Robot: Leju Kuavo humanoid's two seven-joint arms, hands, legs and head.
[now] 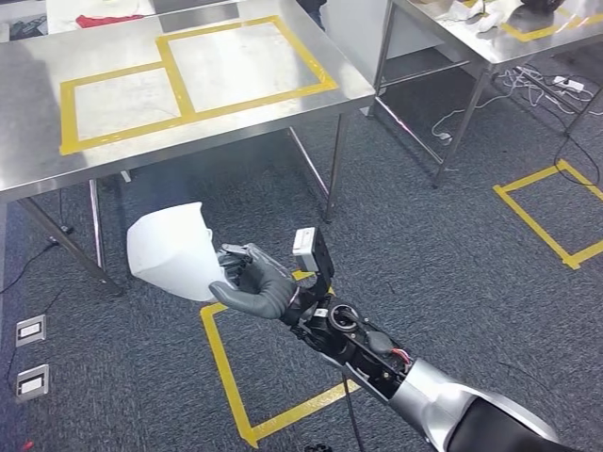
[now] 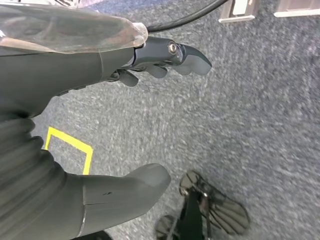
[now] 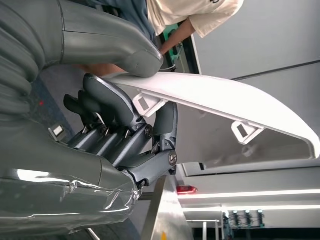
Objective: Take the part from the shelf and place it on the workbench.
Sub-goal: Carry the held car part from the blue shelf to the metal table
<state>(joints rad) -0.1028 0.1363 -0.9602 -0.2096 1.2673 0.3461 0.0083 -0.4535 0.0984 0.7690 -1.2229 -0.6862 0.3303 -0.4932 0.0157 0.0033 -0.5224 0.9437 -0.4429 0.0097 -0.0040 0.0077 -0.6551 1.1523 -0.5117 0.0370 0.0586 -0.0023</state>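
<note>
The part [image 1: 171, 250], a white curved plastic panel, is seen in the head view held out low over the grey carpet, in front of the near edge of the workbench [image 1: 42, 104] and below its steel top. It is gripped at one edge by the right hand [image 1: 252, 287], thumb on one face and fingers on the other. The bench top carries two rectangles of yellow tape [image 1: 174, 80], and nothing lies inside them. The carrying step is judged to be in hand: the part is off the shelf but not yet on the bench.

In the left wrist view, the left hand [image 2: 113, 125] is shown hanging over carpet with thumb and fingers apart and nothing between them, so it is taken as released.

In the right wrist view, the grip is confirmed: the thumb [image 3: 124, 50] is pressed on the panel's outer face, the dark fingers [image 3: 113, 107] are curled under its ribbed inner side beside a small moulded clip [image 3: 145, 102]. A person [image 3: 188, 15] in a pale shirt is seen beyond.

For the next move, the panel would have to be raised above the table edge, carried forward over a taped rectangle, lowered flat, and only then released.
</note>
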